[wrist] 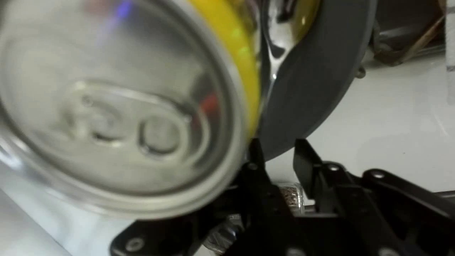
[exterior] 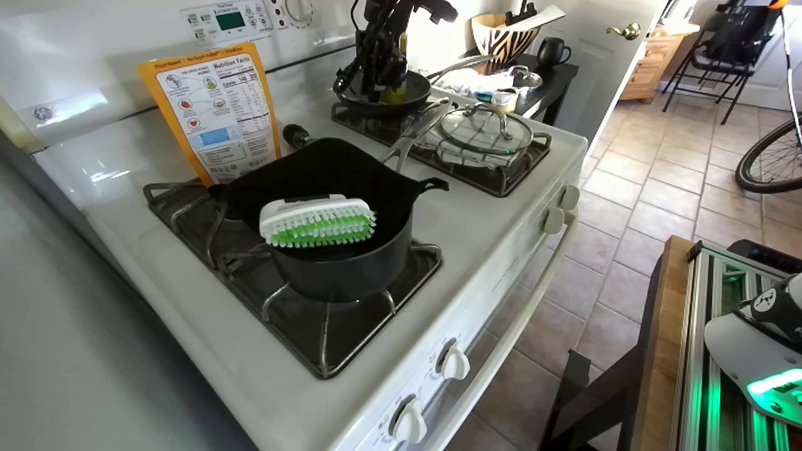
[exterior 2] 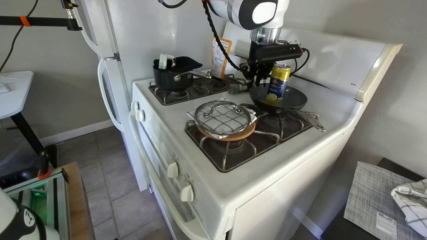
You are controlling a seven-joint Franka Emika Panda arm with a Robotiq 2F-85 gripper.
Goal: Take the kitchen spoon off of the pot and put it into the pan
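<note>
The large deep black pot (exterior: 341, 269) stands on the near-left burner and shows in both exterior views (exterior 2: 170, 80). A white and green bristle brush (exterior: 319, 222) rests at its rim. The smaller black pan (exterior 2: 297, 96) sits on another burner; its grey inside fills part of the wrist view (wrist: 312, 81). I see no kitchen spoon clearly; a shiny silver and yellow shape beside the can in the wrist view is unclear. My gripper (wrist: 278, 141) points down at the pan's edge, partly open, with nothing between its fingers. It also shows in an exterior view (exterior 2: 261, 81).
A yellow-topped can (exterior 2: 279, 81) stands in the pan, very close to one finger in the wrist view (wrist: 124, 106). A grinder (exterior 2: 237, 88) lies beside the pan. A glass lid (exterior 2: 223, 118) rests on a cloth and cork trivet. An orange pouch (exterior: 213, 119) stands behind the pot.
</note>
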